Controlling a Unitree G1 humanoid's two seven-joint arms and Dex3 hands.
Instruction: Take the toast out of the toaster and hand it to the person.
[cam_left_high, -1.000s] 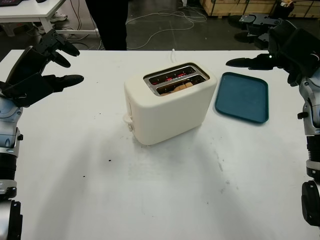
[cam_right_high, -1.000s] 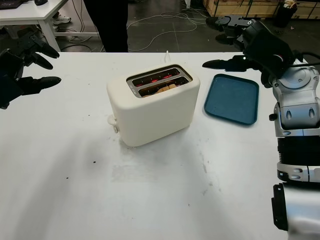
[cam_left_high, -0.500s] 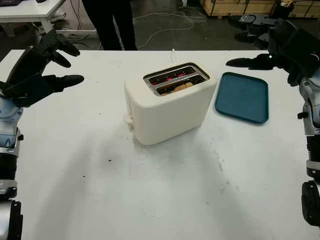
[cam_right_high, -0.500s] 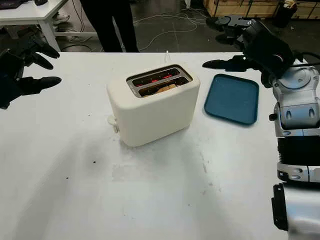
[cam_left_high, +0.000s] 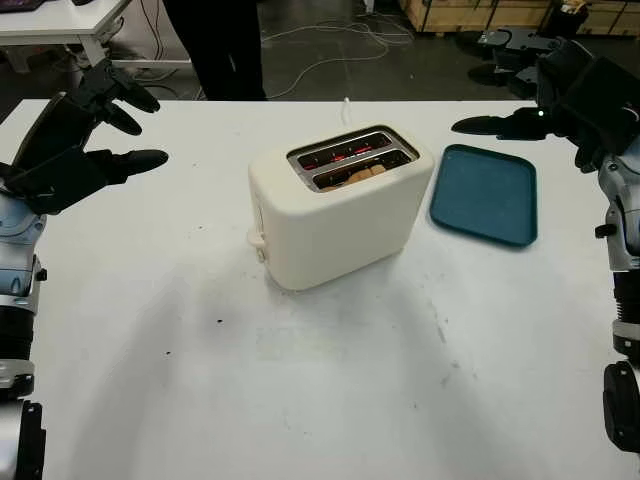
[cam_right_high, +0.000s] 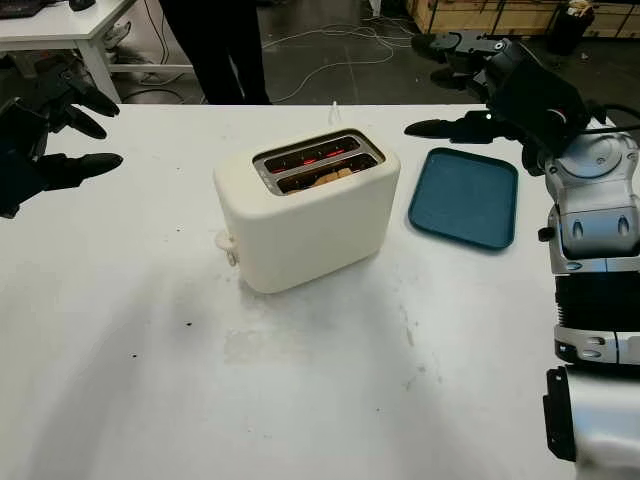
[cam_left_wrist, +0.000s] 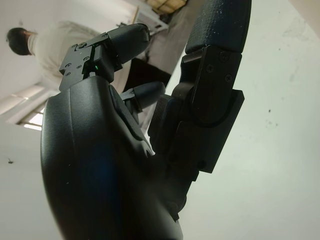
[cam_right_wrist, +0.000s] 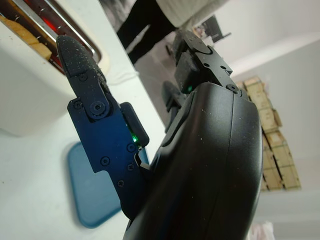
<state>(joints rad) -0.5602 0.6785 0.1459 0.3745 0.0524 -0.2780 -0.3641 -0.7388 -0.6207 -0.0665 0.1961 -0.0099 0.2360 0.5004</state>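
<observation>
A cream two-slot toaster (cam_left_high: 335, 215) stands mid-table, its heating wires glowing red. A slice of toast (cam_left_high: 363, 174) sits low in the nearer slot, only its top edge showing. My left hand (cam_left_high: 75, 135) hovers open above the table's far left, well away from the toaster. My right hand (cam_left_high: 560, 95) is raised open at the far right, above the table's back corner beyond the tray. A person (cam_left_high: 222, 45) in dark trousers stands behind the table's far edge; the same person (cam_left_wrist: 42, 45) appears in the left wrist view.
A teal tray (cam_left_high: 485, 193) lies flat right of the toaster. A white cord (cam_left_high: 346, 108) runs from the toaster off the far edge. Cables trail on the dark floor behind. The white table (cam_left_high: 330, 380) has open surface in front of the toaster.
The person behind the table has shifted stance slightly. Both hands and the toaster have stayed put.
</observation>
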